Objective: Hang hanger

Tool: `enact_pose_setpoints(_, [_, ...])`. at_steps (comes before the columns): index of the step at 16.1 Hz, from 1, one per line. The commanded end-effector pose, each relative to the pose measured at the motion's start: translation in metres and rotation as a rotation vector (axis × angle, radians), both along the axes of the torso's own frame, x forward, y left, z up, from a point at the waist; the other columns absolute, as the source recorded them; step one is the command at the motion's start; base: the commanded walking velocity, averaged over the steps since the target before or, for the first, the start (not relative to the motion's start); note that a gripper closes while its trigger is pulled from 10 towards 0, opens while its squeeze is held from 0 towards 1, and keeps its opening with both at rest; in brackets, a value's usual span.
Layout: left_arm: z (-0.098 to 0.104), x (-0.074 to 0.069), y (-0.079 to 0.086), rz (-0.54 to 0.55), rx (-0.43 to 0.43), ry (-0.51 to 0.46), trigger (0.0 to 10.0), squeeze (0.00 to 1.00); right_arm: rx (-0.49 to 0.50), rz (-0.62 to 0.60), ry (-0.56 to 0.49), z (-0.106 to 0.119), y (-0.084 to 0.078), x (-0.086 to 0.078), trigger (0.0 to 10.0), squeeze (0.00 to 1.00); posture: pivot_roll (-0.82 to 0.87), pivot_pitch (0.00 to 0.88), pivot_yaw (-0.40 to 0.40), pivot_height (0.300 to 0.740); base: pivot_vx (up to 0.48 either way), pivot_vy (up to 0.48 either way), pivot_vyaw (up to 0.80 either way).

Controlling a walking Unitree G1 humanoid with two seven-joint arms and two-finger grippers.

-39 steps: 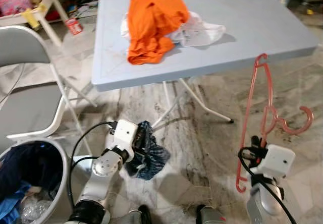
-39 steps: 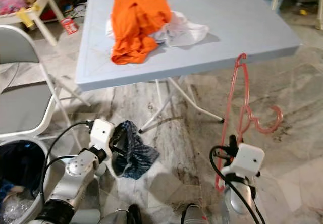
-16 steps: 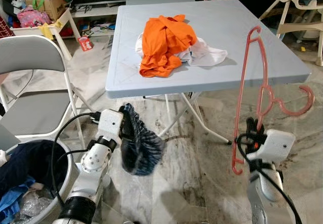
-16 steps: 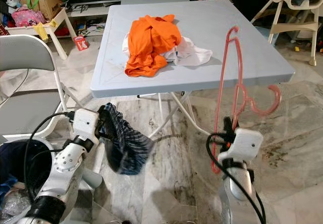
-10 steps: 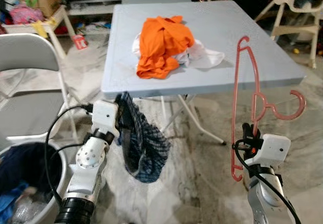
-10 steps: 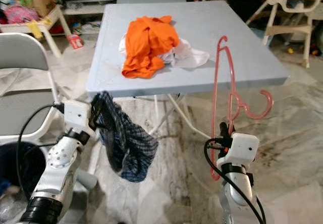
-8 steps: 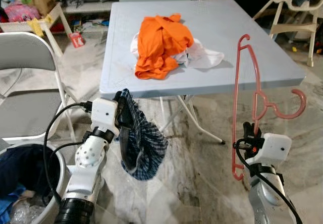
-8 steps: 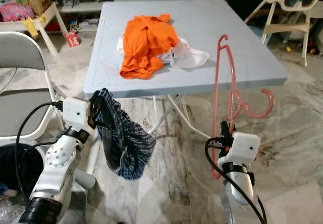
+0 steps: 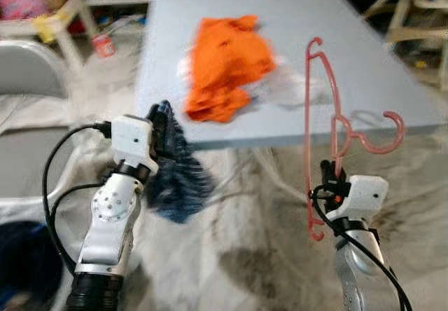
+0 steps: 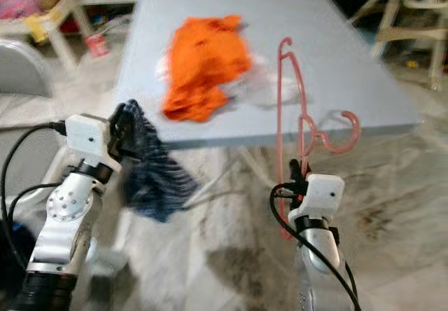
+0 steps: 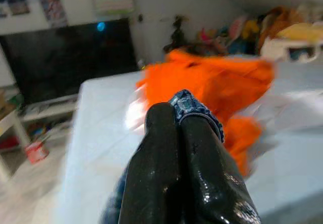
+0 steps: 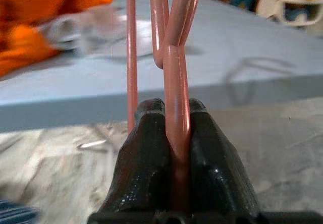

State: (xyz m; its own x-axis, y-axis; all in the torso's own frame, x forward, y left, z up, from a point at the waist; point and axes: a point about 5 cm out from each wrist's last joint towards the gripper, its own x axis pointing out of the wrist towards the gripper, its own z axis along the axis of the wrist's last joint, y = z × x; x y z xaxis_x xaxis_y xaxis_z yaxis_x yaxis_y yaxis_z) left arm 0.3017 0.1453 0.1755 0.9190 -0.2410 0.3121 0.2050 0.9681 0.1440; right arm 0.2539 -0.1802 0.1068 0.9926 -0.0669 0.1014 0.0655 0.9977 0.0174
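The robot is carrying two things toward the grey-blue folding table (image 9: 392,87), and the head views are blurring, so the whole rig seems to be walking or turning. To do this step well, I judge that the right arm should be keeping the pink plastic hanger (image 9: 323,132) upright and steady, with its hook clear of the table edge, while the left arm is bringing the cloth up to table height so the garment can be laid flat or threaded onto the hanger; swinging either load while moving is the main risk.

The right gripper (image 12: 169,118) is sitting at lower right of the left eye frame, in front of the table's near edge. Its two black fingers (image 12: 146,148) are clenching the hanger's pink bar between them, pressing on both sides of it. The hanger is standing almost vertical, rising to the upper part of the frame, its hook curling out to the right over the table's edge.

The left gripper (image 11: 182,114) is at centre left, its fingers pressing tight together on a dark blue checked garment (image 9: 175,174), which is dangling below the table's front edge. An orange garment (image 9: 227,66) is lying on a white one at upper centre of the tabletop.
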Motion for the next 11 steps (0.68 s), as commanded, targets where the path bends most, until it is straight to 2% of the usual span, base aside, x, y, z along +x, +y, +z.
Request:
enact_pose_setpoints(1, [0.002,-0.001,-0.009,-0.035,-0.006,0.001,10.0,0.00,-0.010,-0.018,0.010,0.000,-0.005,-0.002,10.0,0.00,-0.07,0.170,-0.002,0.740,0.480,0.000,0.00])
enact_pose_setpoints(9, [0.000,0.002,-0.018,-0.059,-0.018,0.032,10.0,0.00,-0.011,-0.028,0.017,0.000,-0.005,-0.005,10.0,0.00,-0.09,0.177,-0.002,0.740,0.480,0.000,0.00])
enact_pose_setpoints(11, [0.011,0.004,-0.019,-0.044,-0.032,0.004,10.0,0.00,-0.017,-0.017,0.018,0.001,-0.003,-0.003,10.0,0.00,-0.09,0.177,-0.006,0.740,0.433,0.000,0.00])
